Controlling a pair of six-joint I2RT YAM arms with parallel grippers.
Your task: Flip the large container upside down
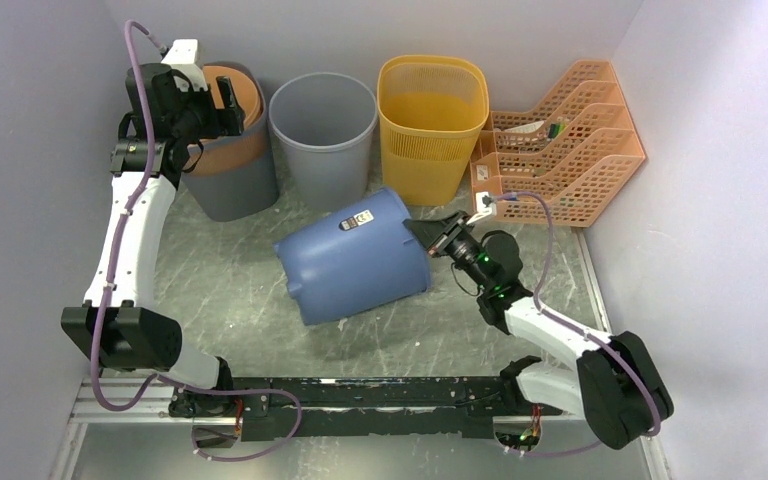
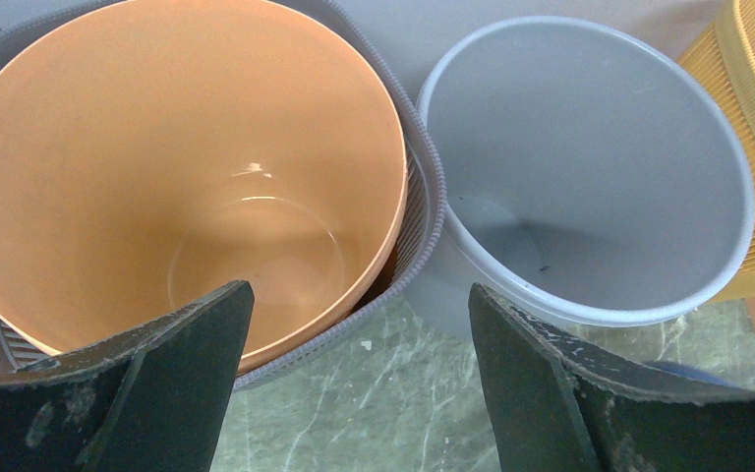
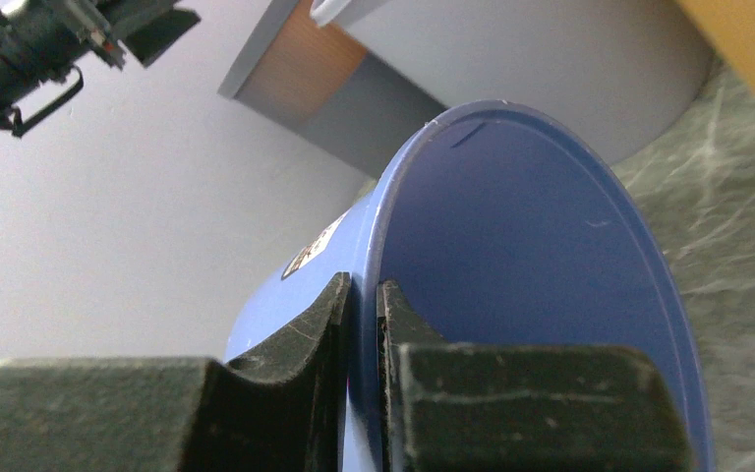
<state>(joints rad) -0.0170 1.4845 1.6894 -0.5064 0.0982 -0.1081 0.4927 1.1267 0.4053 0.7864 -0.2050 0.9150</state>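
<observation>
The large container (image 1: 355,260) is a blue bin lying tilted on its side in the middle of the table, with its open mouth facing right and its base toward the near left. My right gripper (image 1: 422,235) is shut on its rim. The right wrist view shows one finger outside the blue wall (image 3: 511,256) and the other inside, with my right gripper (image 3: 364,290) clamping the thin edge. My left gripper (image 1: 225,105) hovers open at the back left, holding nothing. In its wrist view, my left gripper (image 2: 359,290) shows bare table between the fingers.
An orange bin (image 1: 235,110) nested in a grey one stands at the back left, directly under the left gripper. A grey bin (image 1: 323,130), a yellow mesh basket (image 1: 432,110) and an orange file rack (image 1: 560,140) line the back. Walls close in on both sides.
</observation>
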